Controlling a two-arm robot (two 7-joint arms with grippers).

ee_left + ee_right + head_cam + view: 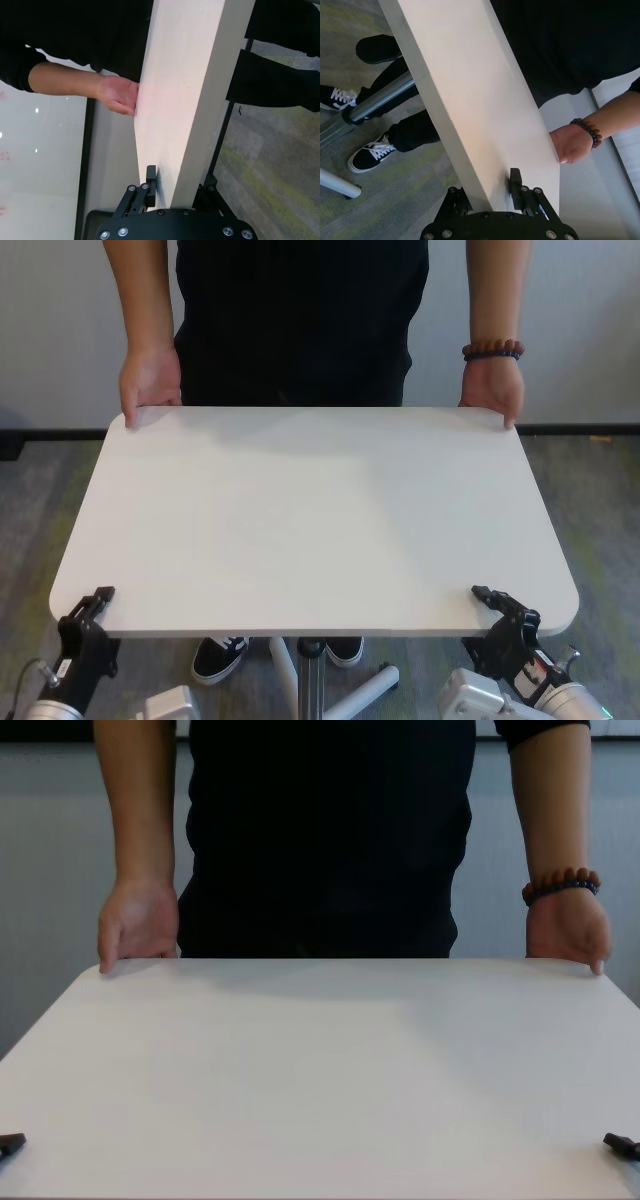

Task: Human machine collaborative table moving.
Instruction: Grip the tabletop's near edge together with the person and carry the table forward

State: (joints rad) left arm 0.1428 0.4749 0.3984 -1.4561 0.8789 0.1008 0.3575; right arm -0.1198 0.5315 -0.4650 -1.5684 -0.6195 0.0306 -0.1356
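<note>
The left gripper (pixel 100 602) is clamped on the near left corner of the table (pixel 320 510), one finger on top and one beneath, and the right gripper (pixel 492 602) is clamped the same way on the near right corner. The white tabletop lies level between the robot and the human (pixel 300 320). At its far edge, the human's hands (pixel 150 385) grip both far corners, a bead bracelet (pixel 492 350) on one wrist.

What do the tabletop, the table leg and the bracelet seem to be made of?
Tabletop: probably laminated board, matte white; its surface is flat and even, with a thin pale edge. Table leg: seemingly metal, a silver-grey tube with a soft sheen. Bracelet: round beads, brown and dark, possibly wood or stone; the look leaves it open.
</note>
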